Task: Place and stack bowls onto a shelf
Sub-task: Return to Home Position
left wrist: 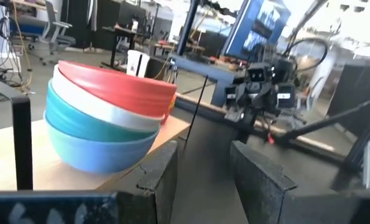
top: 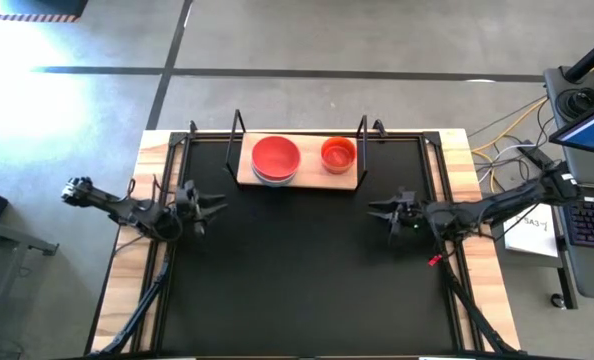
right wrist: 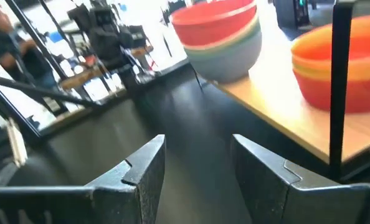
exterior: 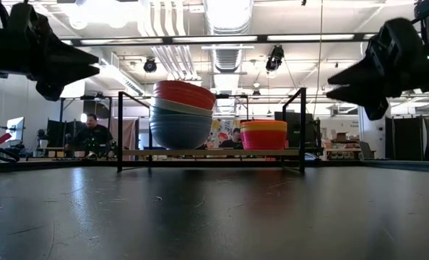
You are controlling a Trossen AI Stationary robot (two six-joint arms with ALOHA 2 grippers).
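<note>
Bowls [top: 276, 158] shelved, apart fr. left hand [top: 217, 205], right hand [top: 375, 212].

The shelf [top: 312, 172] is set at the far edge of the mat [top: 297, 280], beyond both grippers and between them. On it, the larger stack of bowls [top: 275, 158] is placed nearer the left gripper [top: 217, 205]. The smaller stack of bowls [top: 338, 154] is placed beside it, nearer the right gripper [top: 374, 210]. A gap is left between the stacks.

The left gripper [top: 215, 206] and right gripper [top: 377, 211] point inward at each other, well apart, both held up in the air, each with its 2 fingers parted (nothing between them).
</note>
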